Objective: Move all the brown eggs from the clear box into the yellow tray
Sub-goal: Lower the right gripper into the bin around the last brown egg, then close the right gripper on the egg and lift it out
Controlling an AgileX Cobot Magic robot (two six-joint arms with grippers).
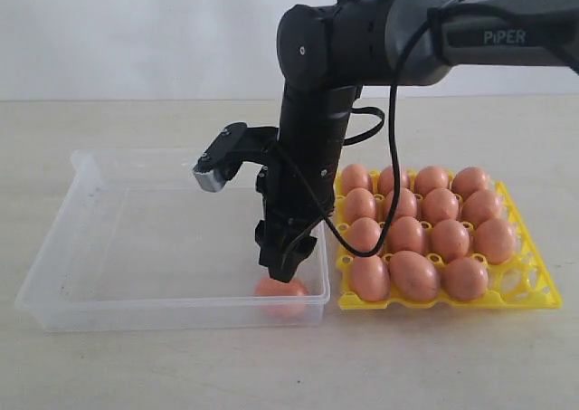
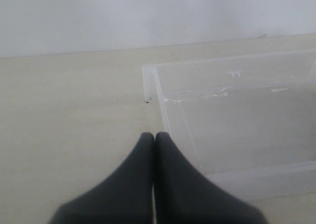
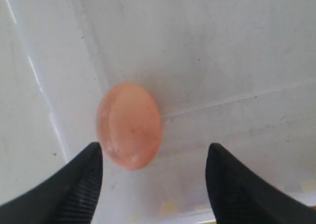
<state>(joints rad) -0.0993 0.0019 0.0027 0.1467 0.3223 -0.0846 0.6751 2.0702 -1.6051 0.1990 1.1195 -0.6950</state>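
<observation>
One brown egg (image 1: 280, 293) lies in the near right corner of the clear box (image 1: 81, 238). In the right wrist view that egg (image 3: 130, 125) sits just ahead of the spread black fingers. My right gripper (image 1: 283, 270) hangs open directly over it, fingertips just above the egg (image 3: 154, 152). The yellow tray (image 1: 536, 288) stands right of the box, its cups filled with several brown eggs (image 1: 414, 274). In the left wrist view my left gripper (image 2: 154, 136) is shut with nothing in it, over the table beside a corner of the clear box (image 2: 163, 110).
A pale wooden tabletop (image 1: 136, 365) carries the box and tray, with a white wall behind. The right arm (image 1: 312, 147) reaches down across the box's right wall, its cable looping over the tray's left edge.
</observation>
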